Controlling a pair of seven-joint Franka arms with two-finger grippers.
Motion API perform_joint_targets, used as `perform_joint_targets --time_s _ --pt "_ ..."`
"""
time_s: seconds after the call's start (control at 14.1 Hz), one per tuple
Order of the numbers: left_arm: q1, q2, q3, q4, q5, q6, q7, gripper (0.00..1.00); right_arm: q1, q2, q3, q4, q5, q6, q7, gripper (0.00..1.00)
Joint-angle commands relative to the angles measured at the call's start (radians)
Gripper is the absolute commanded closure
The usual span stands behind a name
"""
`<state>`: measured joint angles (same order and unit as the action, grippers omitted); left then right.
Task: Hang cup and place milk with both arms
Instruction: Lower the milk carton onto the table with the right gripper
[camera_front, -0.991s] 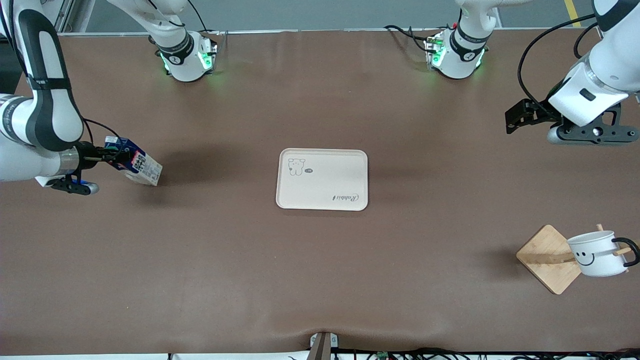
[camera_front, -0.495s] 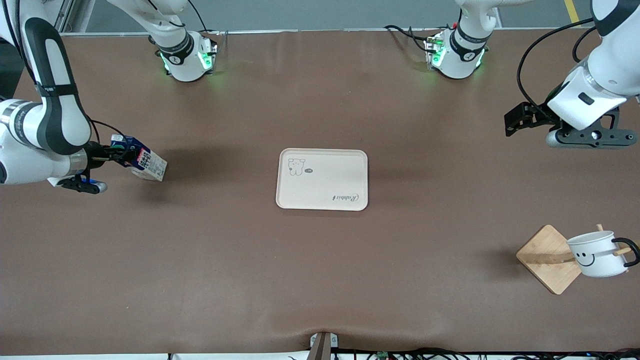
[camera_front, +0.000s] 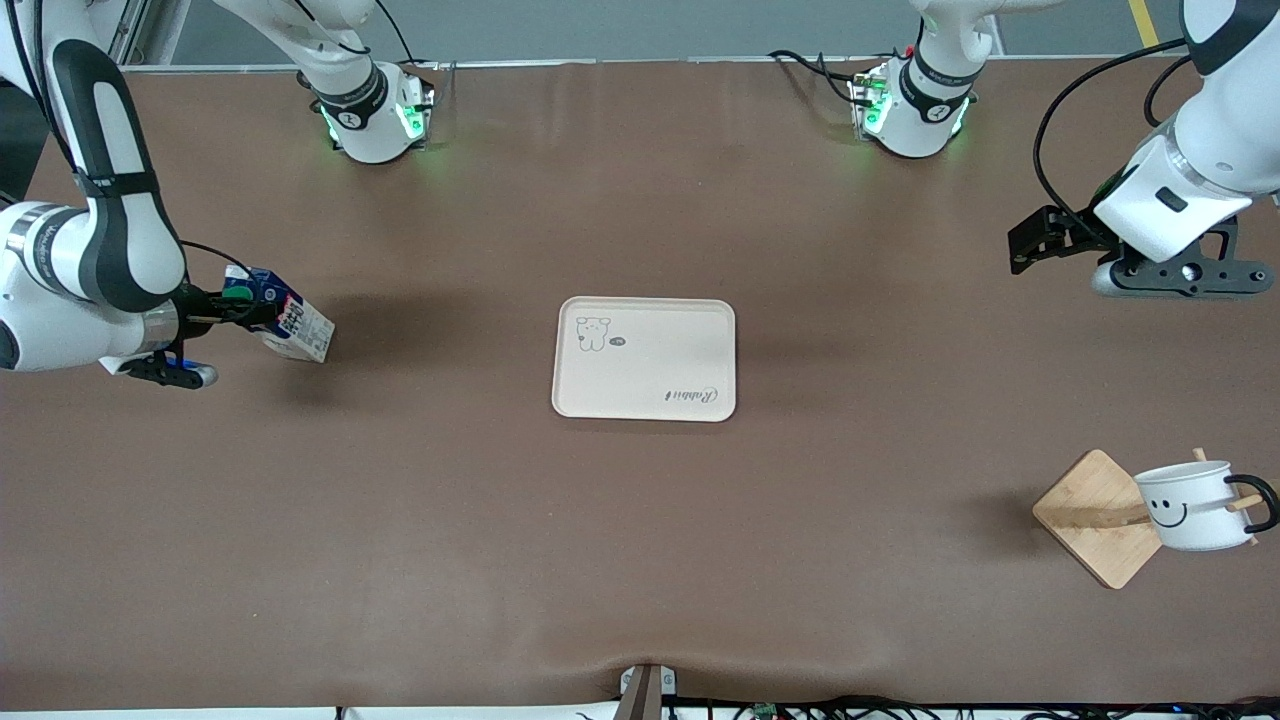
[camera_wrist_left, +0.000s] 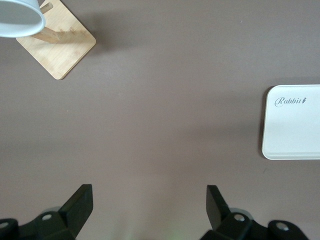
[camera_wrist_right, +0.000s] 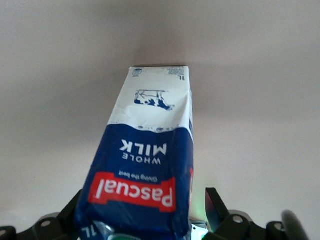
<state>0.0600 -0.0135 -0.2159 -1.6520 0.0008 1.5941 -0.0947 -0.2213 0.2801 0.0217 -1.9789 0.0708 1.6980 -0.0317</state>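
Looking down from the front camera, a brown table (camera_front: 640, 560) holds a cream tray (camera_front: 644, 358) at its centre. At the right arm's end, the right gripper (camera_front: 240, 306) is open around the blue top of the milk (camera_front: 283, 324); the carton stands on the bare table, well apart from the tray. It looks set down rather than carried. At the left arm's end, the left gripper (camera_front: 1030, 240) hangs empty over bare table, fingers spread. Nearer the camera at that same end, the cup (camera_front: 1195, 506) hangs by its black handle on a peg of a wooden rack (camera_front: 1098, 516), smiley face showing, so the hanging part seems done and this arm appears to be waiting.

The left wrist view looks straight down between two black fingers (camera_wrist_left: 80, 202) set wide apart with nothing in the gap. The rack's square base (camera_wrist_left: 64, 45) and the cup's white rim (camera_wrist_left: 20, 19) sit in one corner, an edge of the tray (camera_wrist_left: 292, 122) at another side.

The right wrist view is filled by the milk carton (camera_wrist_right: 150, 170), printed "Pascual Whole Milk", its pale lower part pointing away toward the table. Two black fingers show, spread on either side of the blue top, not gripping it.
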Motion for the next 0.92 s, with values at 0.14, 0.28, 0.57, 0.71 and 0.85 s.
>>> perform_joint_targets --time_s 0.14,0.28,0.57,0.71,0.85 --pt "0.004 -0.005 -0.002 0.021 0.001 0.004 0.003 0.0 0.002 0.001 0.012 0.051 -0.016 -0.049 -0.004 0.0" --pt "0.006 -0.005 -0.002 0.026 0.001 0.004 0.006 0.0 0.01 0.001 0.012 0.077 -0.013 -0.076 0.001 0.0" --pt "0.006 -0.014 0.001 0.041 0.001 0.0 0.013 0.0 0.032 0.001 0.014 0.199 -0.005 -0.187 0.006 0.0" --pt "0.008 -0.017 0.006 0.044 0.001 -0.003 0.019 0.0 0.045 0.001 0.014 0.26 -0.005 -0.195 0.006 0.0" --pt "0.008 -0.017 0.006 0.049 0.001 -0.005 0.019 0.0 0.052 0.002 0.014 0.313 -0.005 -0.184 0.004 0.0"
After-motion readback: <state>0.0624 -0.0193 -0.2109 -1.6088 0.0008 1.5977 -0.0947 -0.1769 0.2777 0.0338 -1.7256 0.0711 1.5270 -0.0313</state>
